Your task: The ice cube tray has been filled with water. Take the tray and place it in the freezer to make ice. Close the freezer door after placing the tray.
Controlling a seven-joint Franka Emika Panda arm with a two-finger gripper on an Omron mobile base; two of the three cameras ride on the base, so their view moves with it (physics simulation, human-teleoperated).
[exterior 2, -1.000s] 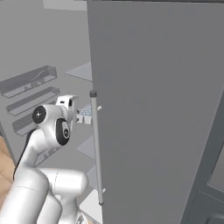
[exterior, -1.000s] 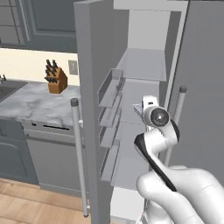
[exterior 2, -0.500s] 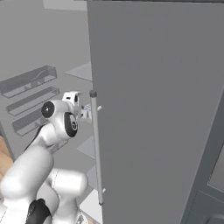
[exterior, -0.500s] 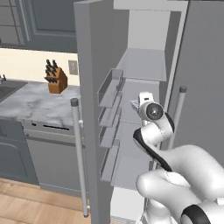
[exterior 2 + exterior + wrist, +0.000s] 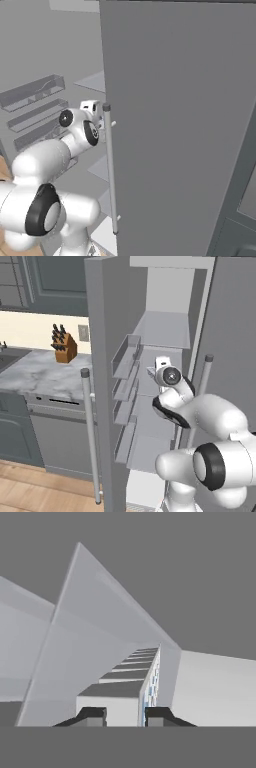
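The freezer [image 5: 167, 331] stands open, its pale shelves facing me. Its narrow freezer door [image 5: 102, 386] is swung out to the left, with a silver bar handle [image 5: 90, 436] and small door bins [image 5: 125, 358] on the inside. My gripper [image 5: 156, 368] reaches into the freezer at the height of the middle shelf. In the hand view the gripper [image 5: 125, 716] is shut on the ice cube tray [image 5: 122, 687]. The white tray is seen end-on and tilted on its side, with the pale blue water [image 5: 151, 684] along its right face. Pale freezer walls lie beyond it.
The wider grey fridge door [image 5: 185, 125] with its vertical handle [image 5: 111, 170] stands close on the arm's right. Left of the freezer door are a marble counter [image 5: 35, 376], a knife block [image 5: 64, 347] and a dishwasher front [image 5: 55, 431].
The hand has risen a little and pushed further into the freezer with the tray still in its grip. The arm's elbow and lower joints have swung forward.
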